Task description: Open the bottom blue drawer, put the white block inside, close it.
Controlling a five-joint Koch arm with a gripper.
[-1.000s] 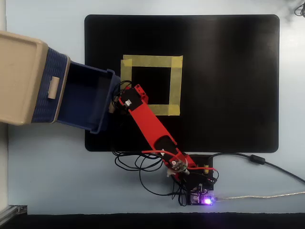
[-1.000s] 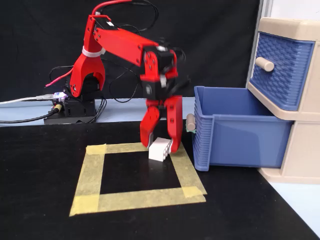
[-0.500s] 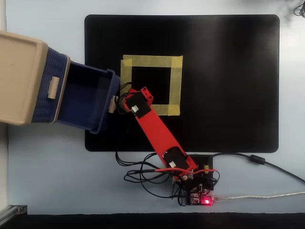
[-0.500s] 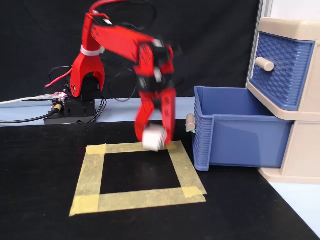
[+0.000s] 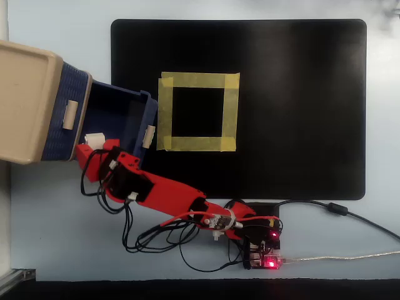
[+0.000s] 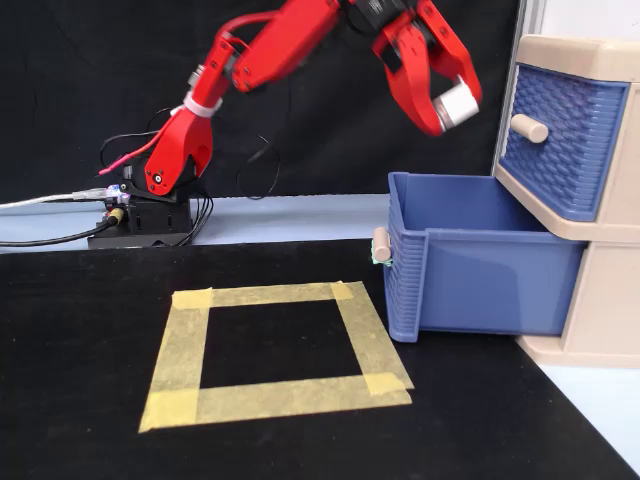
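The bottom blue drawer point(image 6: 480, 275) is pulled out of the beige cabinet, its smooth blue inside point(image 5: 115, 109) showing and its beige handle point(image 6: 380, 245) facing the yellow tape square. My red gripper point(image 6: 448, 108) is shut on the white block point(image 6: 460, 100) and holds it well above the open drawer. In the overhead view the gripper point(image 5: 94, 147) and the block point(image 5: 95, 139) sit over the drawer's near side wall, close to the cabinet.
The upper blue drawer point(image 6: 565, 140) is closed under the beige lid point(image 5: 25, 100). A yellow tape square point(image 5: 198, 112) lies on the black mat point(image 5: 300, 94). The arm's base, board and cables point(image 5: 262, 250) are at the table's near edge.
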